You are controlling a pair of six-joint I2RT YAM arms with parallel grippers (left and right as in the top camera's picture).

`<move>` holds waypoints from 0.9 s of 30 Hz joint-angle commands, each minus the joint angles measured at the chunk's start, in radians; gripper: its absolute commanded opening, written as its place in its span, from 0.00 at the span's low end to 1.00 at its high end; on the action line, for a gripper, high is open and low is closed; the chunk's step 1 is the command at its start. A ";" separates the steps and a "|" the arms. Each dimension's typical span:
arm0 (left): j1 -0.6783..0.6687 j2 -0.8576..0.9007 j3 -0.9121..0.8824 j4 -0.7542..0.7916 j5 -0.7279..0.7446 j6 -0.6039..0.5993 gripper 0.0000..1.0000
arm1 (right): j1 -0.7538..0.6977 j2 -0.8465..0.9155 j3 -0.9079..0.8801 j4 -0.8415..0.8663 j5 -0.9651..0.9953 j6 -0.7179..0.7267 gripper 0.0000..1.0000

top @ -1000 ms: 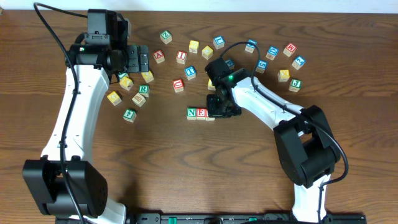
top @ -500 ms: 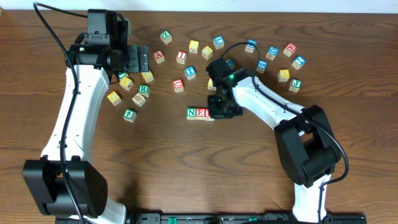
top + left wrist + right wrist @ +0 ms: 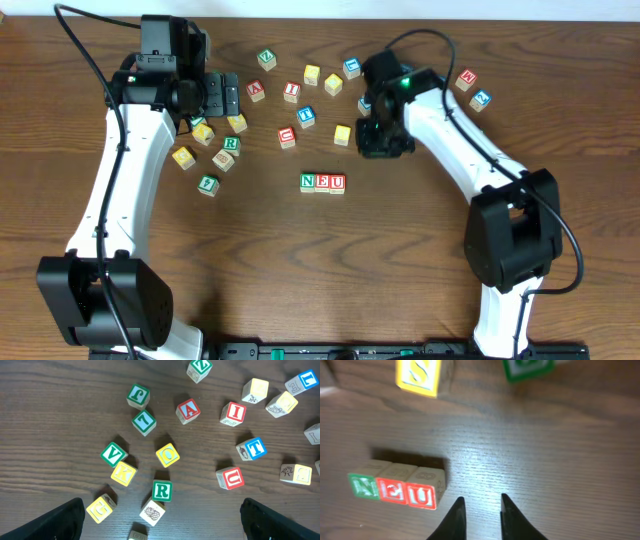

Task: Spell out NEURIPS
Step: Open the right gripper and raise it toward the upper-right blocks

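Three cubes stand in a row mid-table: green N (image 3: 309,182), red E (image 3: 323,182), red U (image 3: 338,182). In the right wrist view the U cube (image 3: 423,493) ends that row, just left of my right gripper (image 3: 481,501). Its jaws stand a little apart with nothing between them. In the overhead view the right gripper (image 3: 378,140) hangs behind and right of the row, beside a yellow S cube (image 3: 342,134). My left gripper (image 3: 218,97) is wide open above scattered cubes. Among them are the green R (image 3: 161,490) and the red I (image 3: 233,412). The P cube does not show.
Loose cubes lie across the back: red A (image 3: 256,90), green Z (image 3: 266,59), blue T (image 3: 307,117), a second red U (image 3: 287,136), and more at the far right (image 3: 466,78). A yellow G (image 3: 101,507) and a pineapple cube (image 3: 152,512) sit below the left gripper.
My right gripper has finished pushing the U cube at the row's right end, opened slightly, and pulled away to the back right. The left arm has not moved.
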 commanded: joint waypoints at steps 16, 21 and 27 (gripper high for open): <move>0.002 -0.023 0.023 -0.003 -0.008 -0.001 0.98 | -0.044 0.001 0.185 -0.020 0.013 -0.063 0.88; 0.002 -0.023 0.023 -0.003 -0.008 -0.001 0.98 | -0.035 0.001 0.185 -0.008 0.013 -0.063 0.90; 0.002 -0.023 0.023 -0.003 -0.008 -0.001 0.98 | -0.034 0.001 0.185 -0.009 0.013 -0.087 0.91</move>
